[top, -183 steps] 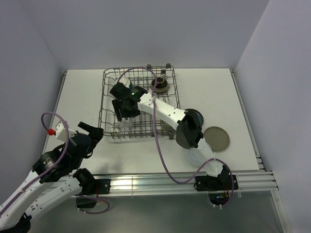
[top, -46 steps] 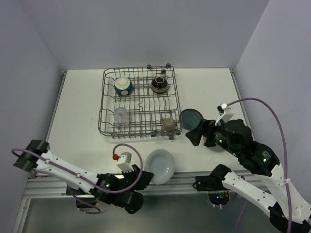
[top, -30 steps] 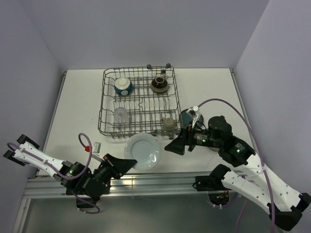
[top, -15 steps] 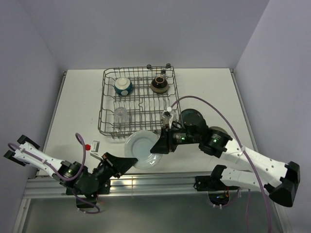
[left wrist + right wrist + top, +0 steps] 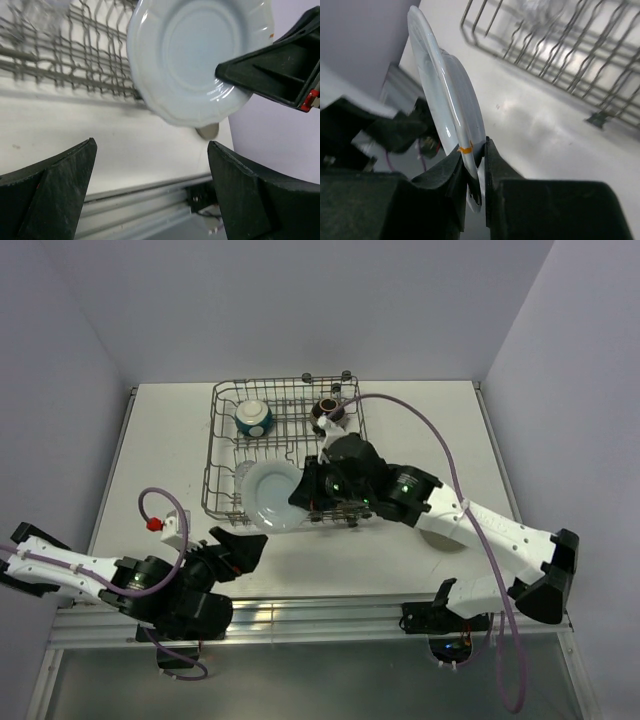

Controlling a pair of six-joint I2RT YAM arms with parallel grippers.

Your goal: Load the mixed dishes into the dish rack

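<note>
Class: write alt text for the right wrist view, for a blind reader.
The right gripper pinches the rim of a pale-blue plate held on edge above the white table, with the wire dish rack beyond.

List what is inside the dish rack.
A teal bowl and a dark brown bowl sit at the far end. The right gripper and its pale-blue plate hide much of the near part.

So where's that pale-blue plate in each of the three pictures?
Top external: the pale-blue plate sits left of centre, over the dish rack's near edge.
Left wrist: the plate fills the upper middle, face-on.
Right wrist: the plate is left of centre, edge-on, pinched by the right gripper.
Shared landmark: the dish rack's wires.
</note>
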